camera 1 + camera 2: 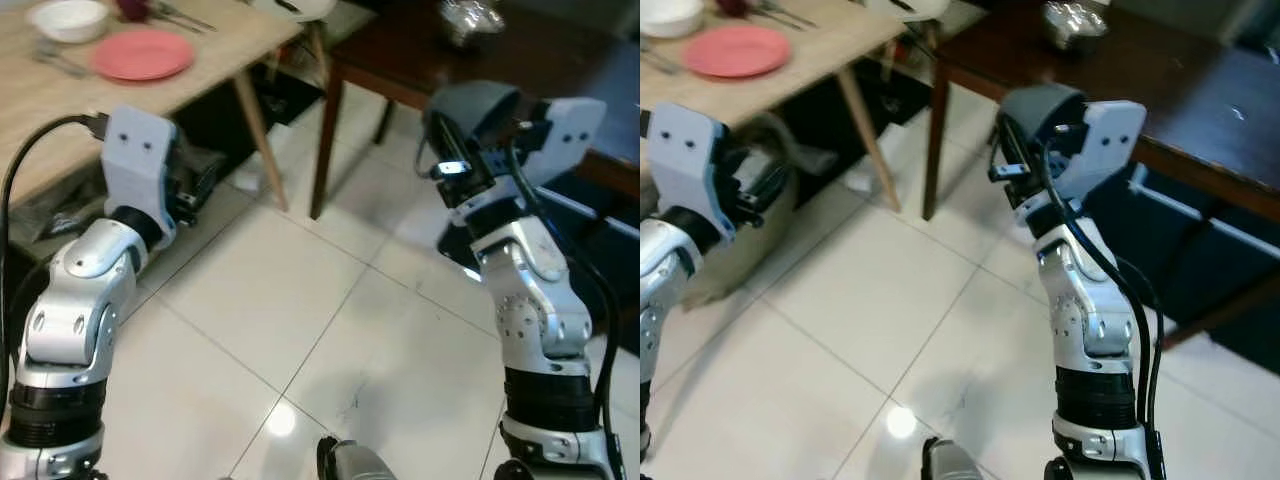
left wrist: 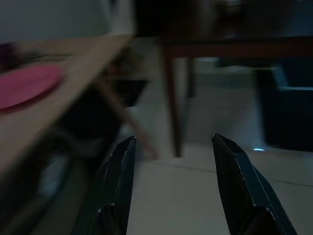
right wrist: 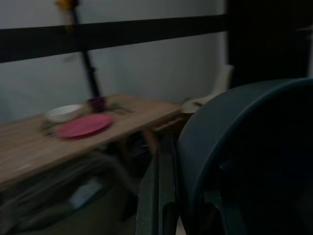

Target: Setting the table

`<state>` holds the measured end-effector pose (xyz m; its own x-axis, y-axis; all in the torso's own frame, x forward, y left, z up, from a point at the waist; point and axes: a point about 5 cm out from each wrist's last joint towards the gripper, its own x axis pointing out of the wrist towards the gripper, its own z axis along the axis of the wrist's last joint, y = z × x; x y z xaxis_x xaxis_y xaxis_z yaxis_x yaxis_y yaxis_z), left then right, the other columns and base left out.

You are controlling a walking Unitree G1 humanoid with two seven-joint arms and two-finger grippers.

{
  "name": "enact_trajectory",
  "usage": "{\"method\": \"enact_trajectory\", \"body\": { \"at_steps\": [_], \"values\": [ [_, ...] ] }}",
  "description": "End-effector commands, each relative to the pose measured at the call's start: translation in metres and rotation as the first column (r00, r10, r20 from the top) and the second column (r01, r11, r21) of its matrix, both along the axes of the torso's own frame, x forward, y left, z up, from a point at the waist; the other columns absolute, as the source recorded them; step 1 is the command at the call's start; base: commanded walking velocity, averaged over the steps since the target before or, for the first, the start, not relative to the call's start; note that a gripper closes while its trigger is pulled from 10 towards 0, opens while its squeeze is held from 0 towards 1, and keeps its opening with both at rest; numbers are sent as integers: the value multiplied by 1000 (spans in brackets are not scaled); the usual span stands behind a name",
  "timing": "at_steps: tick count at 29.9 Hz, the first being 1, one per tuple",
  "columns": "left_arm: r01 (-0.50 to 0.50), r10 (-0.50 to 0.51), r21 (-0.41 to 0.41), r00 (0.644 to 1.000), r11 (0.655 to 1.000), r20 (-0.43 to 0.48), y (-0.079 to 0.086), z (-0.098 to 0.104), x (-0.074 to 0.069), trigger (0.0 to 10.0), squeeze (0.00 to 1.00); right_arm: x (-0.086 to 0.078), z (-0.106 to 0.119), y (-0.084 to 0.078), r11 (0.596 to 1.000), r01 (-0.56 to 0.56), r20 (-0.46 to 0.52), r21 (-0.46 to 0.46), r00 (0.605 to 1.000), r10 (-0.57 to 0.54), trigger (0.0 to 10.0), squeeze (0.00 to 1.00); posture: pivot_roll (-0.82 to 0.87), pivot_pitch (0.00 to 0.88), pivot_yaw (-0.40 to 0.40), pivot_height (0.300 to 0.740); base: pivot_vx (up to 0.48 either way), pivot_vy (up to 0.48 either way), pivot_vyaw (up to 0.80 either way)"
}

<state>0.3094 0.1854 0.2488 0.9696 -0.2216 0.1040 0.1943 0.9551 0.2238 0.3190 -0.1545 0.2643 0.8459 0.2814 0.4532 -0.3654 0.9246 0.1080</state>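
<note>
My right gripper (image 1: 443, 140) is raised over the tiled floor and shut on the rim of a dark grey bowl (image 1: 487, 105), which is tipped on its side. Up close the grey bowl (image 3: 244, 156) looms beside one black finger (image 3: 157, 196). My left gripper (image 2: 171, 186) is open with nothing between its fingers, held low beside the light wooden table (image 1: 40, 110). On that table lie a pink plate (image 1: 143, 53), a white bowl (image 1: 68, 18), a dark cup (image 1: 132, 8) and some cutlery (image 1: 55, 60).
A dark wooden table (image 1: 400, 60) stands ahead on the right with a shiny silver object (image 1: 470, 20) on it. Between the two tables are slanted table legs (image 1: 258, 130) and dark clutter on the floor. White tiles (image 1: 300, 330) stretch before me.
</note>
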Motion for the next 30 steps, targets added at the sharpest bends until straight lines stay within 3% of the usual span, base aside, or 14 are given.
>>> {"method": "enact_trajectory", "body": {
  "at_steps": [1,20,22,30],
  "values": [
    [2,-2,1,1000,1000,-13,0,-4,0,10000,0,-2,3,-1,1000,2,19,3,1000,-2,10000,0,-25,86,22,740,0,0,-800],
    [-23,21,-42,999,999,-47,6,-13,1,10000,0,1,-12,0,999,-15,-51,-34,999,13,10000,0,-28,93,18,740,0,0,-800],
    [-50,49,-23,997,998,-57,8,-17,3,10000,0,2,-20,4,997,-27,-86,-70,996,21,10000,0,-29,94,19,740,0,0,0],
    [-125,124,-25,991,992,-47,14,-17,7,10000,0,2,-21,3,998,-33,-82,-59,996,28,10000,0,-31,99,19,740,382,0,0]
  ]
}}
